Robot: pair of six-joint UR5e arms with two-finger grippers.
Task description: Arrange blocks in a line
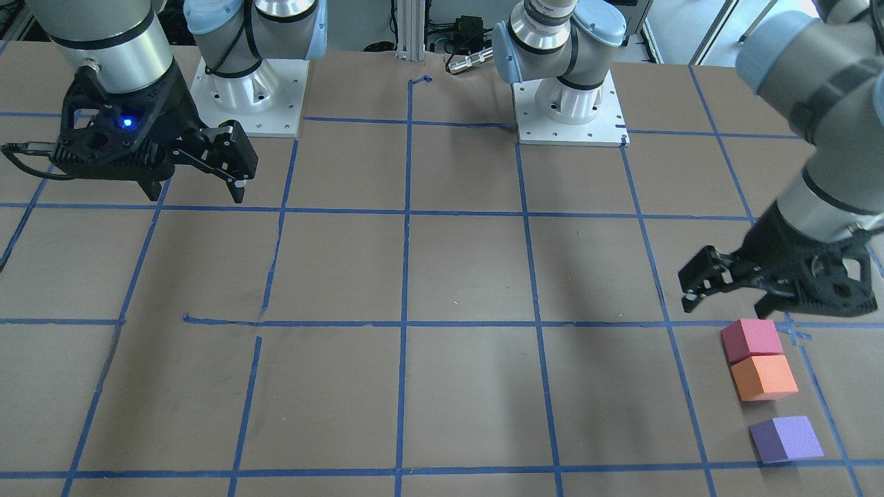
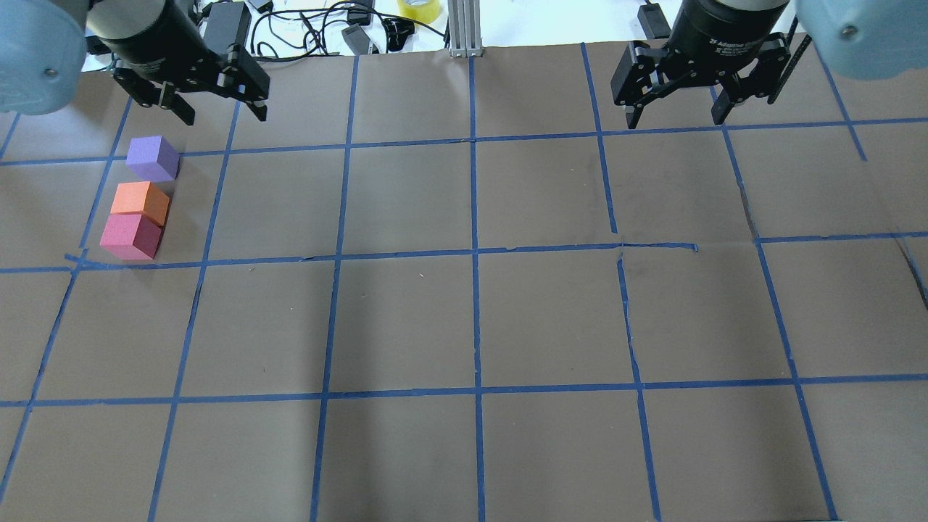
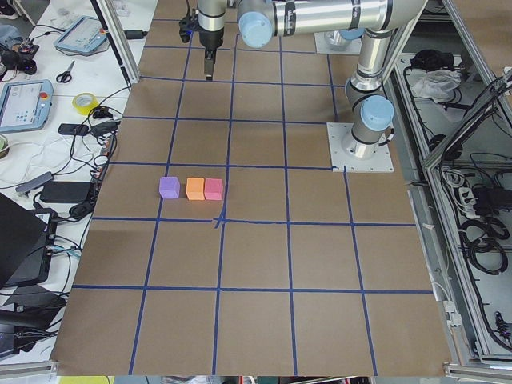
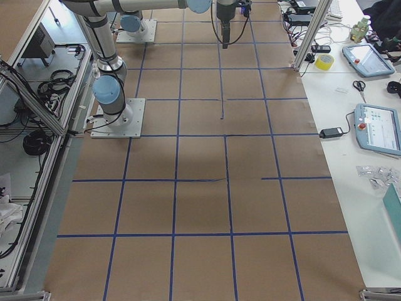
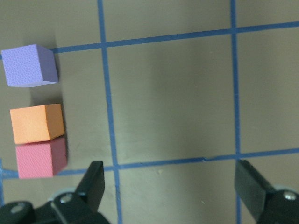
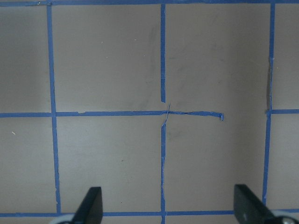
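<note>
Three blocks lie in a row at the table's left end: purple point(image 2: 152, 158), orange point(image 2: 141, 201) and pinkish-red point(image 2: 130, 235). Orange and pinkish-red touch; purple sits a small gap beyond them. They also show in the front view as purple point(image 1: 787, 439), orange point(image 1: 763, 377) and pinkish-red point(image 1: 751, 339), and in the left wrist view as purple point(image 5: 30, 65), orange point(image 5: 36, 123) and pinkish-red point(image 5: 41, 158). My left gripper point(image 2: 221, 112) is open and empty, raised beside the row. My right gripper point(image 2: 676, 116) is open and empty, far off over bare table.
The brown table top carries a grid of blue tape lines point(image 2: 475, 254). The two arm bases point(image 1: 566, 103) stand at the robot's side. Cables and a tape roll point(image 2: 419, 9) lie beyond the far edge. In the right wrist view only taped table shows between the fingers point(image 6: 91, 203).
</note>
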